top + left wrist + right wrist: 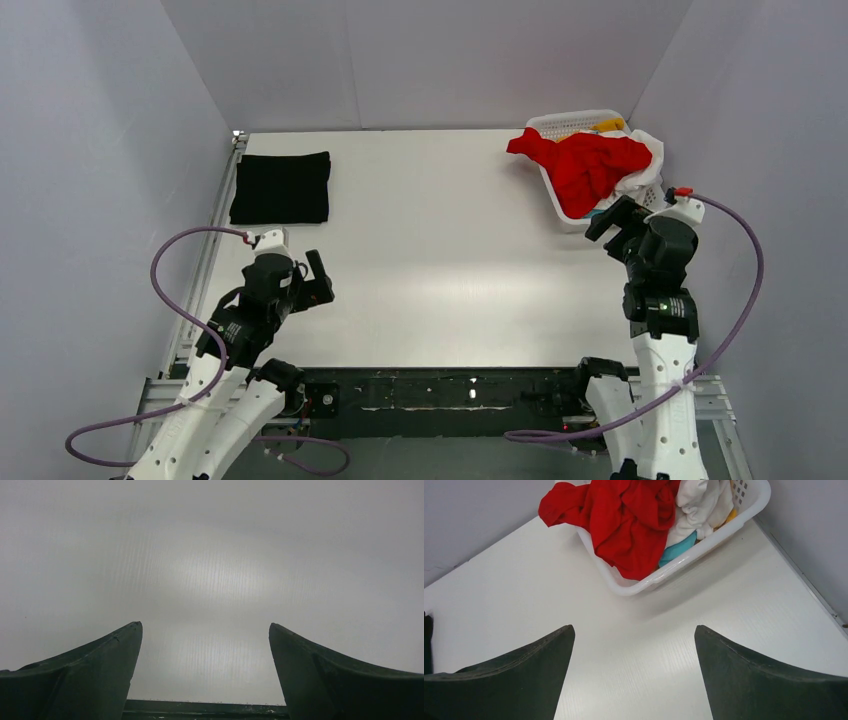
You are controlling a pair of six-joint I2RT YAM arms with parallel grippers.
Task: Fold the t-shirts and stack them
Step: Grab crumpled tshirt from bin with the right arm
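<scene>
On the counter [450, 260], seen from above, one black shirt [281, 187] lies folded as a flat rectangle at about 10 o'clock. The other shirts are piled in the white basket [575, 120] at about 2 o'clock. The red shirt [585, 165] lies on top of this pile, and one part of it hangs over the rim toward 9 o'clock. Under it I see a white shirt [696, 505], a little of a cyan shirt [676, 550] and something orange [608, 125] at the far side. The right pincer [634, 630] is wide and holds nothing; it points at the basket from just beside its near corner. The left pincer [205, 627] is also wide and empty, above bare counter near 8 o'clock, well apart from the basket. I judge that the next step is to take the red shirt out. The danger is that the red cloth is tangled with the white one, so a pull can bring two shirts together. The basket looks light, so it can also slide or tip when cloth catches on the rim. A shallow grasp on a loose fold may slip off.
</scene>
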